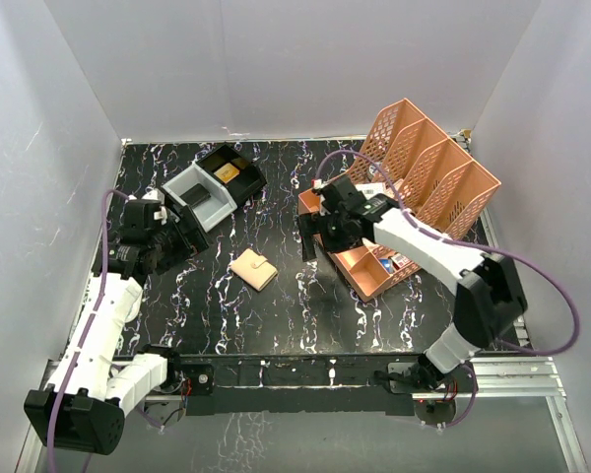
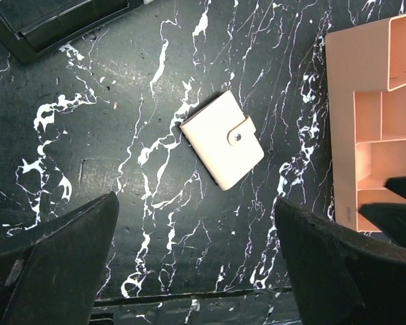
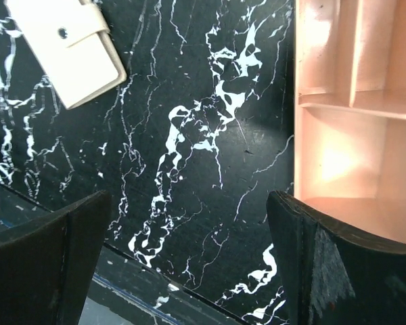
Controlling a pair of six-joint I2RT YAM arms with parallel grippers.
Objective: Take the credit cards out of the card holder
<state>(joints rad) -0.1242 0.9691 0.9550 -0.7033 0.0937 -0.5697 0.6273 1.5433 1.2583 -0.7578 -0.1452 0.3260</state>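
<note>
Black marble table [image 1: 276, 325]: our left hand [image 2: 196, 230] and right hand [image 3: 189, 230] hover wide open, card holder [image 1: 254, 269] shut; tray [image 1: 180, 181] holds gold card [image 1: 229, 172].

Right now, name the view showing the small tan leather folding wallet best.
Left wrist: the tan folding wallet lies whole, central, snap visible. Right wrist crops it at the top-left corner; top view shows it small.

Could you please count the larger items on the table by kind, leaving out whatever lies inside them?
Tan card holder: 1
Black-and-grey tray: 1
Orange file rack: 1
Total: 3
</note>
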